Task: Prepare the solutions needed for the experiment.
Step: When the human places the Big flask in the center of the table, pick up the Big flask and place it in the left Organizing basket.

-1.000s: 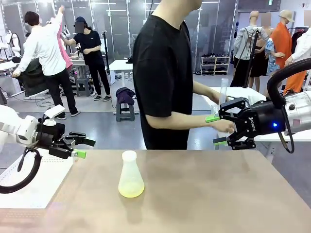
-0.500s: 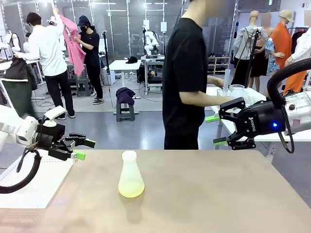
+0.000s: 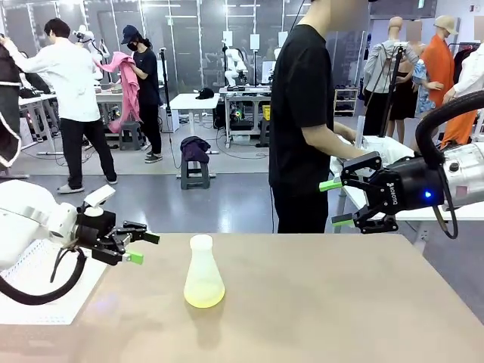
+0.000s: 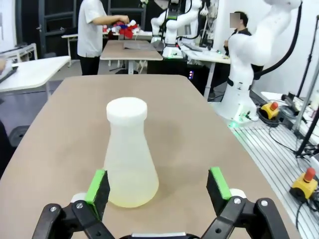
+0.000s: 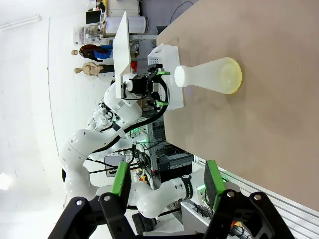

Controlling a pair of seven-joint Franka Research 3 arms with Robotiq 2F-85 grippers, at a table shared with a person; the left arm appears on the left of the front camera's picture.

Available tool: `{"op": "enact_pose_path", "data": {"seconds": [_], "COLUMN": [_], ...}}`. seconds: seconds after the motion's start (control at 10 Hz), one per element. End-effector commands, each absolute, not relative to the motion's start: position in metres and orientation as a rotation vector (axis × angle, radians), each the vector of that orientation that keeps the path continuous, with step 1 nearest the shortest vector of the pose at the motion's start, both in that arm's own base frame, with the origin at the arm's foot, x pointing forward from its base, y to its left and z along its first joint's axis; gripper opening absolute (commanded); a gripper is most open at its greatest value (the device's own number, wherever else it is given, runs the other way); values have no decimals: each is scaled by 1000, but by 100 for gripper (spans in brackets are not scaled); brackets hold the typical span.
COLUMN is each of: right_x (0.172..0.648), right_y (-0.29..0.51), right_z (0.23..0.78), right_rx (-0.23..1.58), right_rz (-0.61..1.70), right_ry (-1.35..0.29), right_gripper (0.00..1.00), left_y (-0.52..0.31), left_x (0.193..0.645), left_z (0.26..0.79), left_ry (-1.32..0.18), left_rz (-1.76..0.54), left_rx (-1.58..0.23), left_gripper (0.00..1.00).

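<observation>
Front view: frosted white conical flask with shallow yellow-green solutions (image 3: 204,272) upright mid brown counter (image 3: 318,302); left end effector (image 3: 140,247) wide, nearby; right end effector (image 3: 333,203) wide, empty, raised.
Left wrist: flask between spread fingers (image 4: 98,185).
Right wrist: flask sideways, far off.

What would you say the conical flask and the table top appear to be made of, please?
Conical flask: probably frosted plastic, though etched glass is possible; its milky, matt wall lets the pale yellow-green liquid show through only dimly. Table top: looks like a tan laminate or coated board; its surface is smooth, even and grainless, with a soft sheen.
</observation>
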State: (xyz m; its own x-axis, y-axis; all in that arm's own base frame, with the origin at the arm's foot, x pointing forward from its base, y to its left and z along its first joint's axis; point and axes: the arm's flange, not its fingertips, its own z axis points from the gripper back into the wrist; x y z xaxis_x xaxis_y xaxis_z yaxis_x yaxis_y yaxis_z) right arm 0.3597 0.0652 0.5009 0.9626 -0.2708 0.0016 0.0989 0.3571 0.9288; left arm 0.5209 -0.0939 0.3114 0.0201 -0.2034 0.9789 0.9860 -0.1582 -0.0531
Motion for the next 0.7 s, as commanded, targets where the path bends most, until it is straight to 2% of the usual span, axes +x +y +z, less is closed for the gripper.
{"op": "enact_pose_path", "data": {"seconds": [0.0, 0.6], "right_x": [358, 358], "right_y": [66, 66], "right_z": [500, 500], "right_rx": [1190, 1190], "right_rz": [-243, -243], "right_ry": [-175, -175], "right_gripper": [75, 75], "left_y": [-105, -146], "left_x": [533, 545], "left_z": [302, 270], "left_ry": [-999, -1021], "left_rz": [-1379, -1333], "left_rx": [-1222, -1235], "left_gripper": [100, 100]}}
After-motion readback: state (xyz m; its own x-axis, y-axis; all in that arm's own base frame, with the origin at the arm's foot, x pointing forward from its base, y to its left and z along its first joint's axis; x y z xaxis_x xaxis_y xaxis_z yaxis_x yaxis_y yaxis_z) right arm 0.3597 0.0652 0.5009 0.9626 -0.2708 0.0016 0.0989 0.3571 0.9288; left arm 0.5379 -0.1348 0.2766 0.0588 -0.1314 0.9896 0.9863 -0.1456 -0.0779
